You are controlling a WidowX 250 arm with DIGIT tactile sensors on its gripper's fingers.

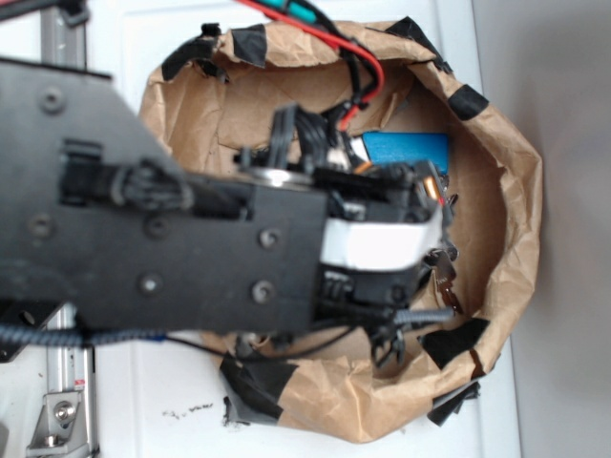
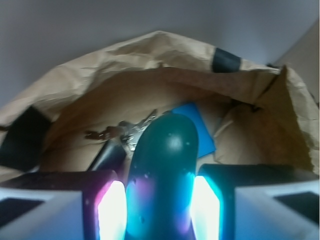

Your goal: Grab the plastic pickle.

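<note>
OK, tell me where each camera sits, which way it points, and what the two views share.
Exterior: above, looking down into the brown paper bag; the black arm fills the left.
Wrist: on the gripper, looking forward into the bag; both lit fingers clamp the plastic pickle.
Shared: the bag, the blue block and the keys.

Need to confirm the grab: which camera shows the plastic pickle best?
The wrist view. The plastic pickle fills the foreground, upright between the claw pads, which press against both its sides. In the exterior view the arm covers it, so the pickle cannot be seen there.
</note>
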